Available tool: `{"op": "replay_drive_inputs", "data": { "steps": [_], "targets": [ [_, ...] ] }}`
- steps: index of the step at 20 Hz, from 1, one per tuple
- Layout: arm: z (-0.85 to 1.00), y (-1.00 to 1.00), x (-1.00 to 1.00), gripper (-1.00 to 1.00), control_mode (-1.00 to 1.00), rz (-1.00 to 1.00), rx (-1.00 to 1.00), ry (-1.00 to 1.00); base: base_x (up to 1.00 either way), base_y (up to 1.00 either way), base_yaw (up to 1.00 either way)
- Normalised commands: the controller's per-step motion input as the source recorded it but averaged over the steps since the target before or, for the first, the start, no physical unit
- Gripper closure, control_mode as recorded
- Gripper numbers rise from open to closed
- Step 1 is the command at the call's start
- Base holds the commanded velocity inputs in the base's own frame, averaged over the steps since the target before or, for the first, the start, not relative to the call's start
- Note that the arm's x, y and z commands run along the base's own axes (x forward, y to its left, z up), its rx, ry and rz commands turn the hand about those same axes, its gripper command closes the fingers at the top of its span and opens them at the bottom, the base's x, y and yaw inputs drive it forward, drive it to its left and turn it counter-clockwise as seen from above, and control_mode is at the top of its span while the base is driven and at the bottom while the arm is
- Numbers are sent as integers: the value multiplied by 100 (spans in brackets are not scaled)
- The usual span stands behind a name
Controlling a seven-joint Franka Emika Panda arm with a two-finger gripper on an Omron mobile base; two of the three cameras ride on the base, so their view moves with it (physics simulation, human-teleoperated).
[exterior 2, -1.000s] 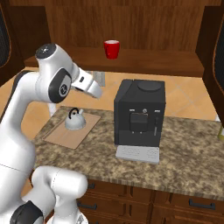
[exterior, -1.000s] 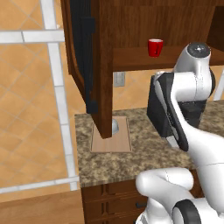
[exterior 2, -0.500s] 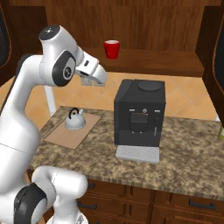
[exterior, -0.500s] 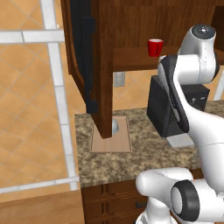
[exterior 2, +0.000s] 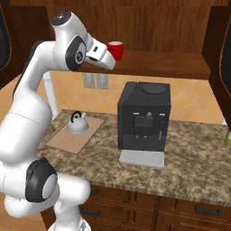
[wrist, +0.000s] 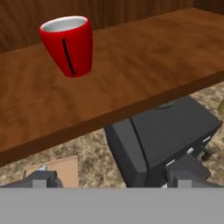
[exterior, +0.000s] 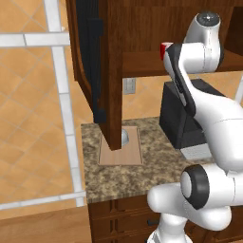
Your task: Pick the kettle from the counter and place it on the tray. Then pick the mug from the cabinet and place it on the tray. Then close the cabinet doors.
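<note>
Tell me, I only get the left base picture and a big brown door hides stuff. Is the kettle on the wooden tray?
Observer: Yes. In the right base view the kettle sits upright on the tray, towards its far end.
Operator: Where's the red mug? I see a tiny red bit.
Observer: The mug stands upright on the cabinet shelf, handle facing the hand camera.
Operator: Has the robot grabbed it?
Observer: No. In the hand view the gripper is short of the mug, its jaws apart with nothing between them.
</note>
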Motion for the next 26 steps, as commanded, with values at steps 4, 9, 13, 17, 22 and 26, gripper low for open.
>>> {"op": "replay_drive_inputs", "data": {
  "steps": [4, 9, 13, 17, 22, 26],
  "targets": [
    [10, 6, 60, -100, -100, 0, 0, -18, 0, 0, 0],
    [13, 4, 62, -100, -100, 0, 0, -8, 0, 0, 0],
    [0, 0, 48, -100, -100, 0, 0, 0, 0, 0, 0],
    [0, 0, 51, -100, -100, 0, 0, 5, 0, 0, 0],
    [0, -3, 54, -100, -100, -2, 0, 7, 0, 0, 0],
    [-1, -12, 44, -100, -100, -2, 0, 4, 0, 0, 0]
  ]
}}
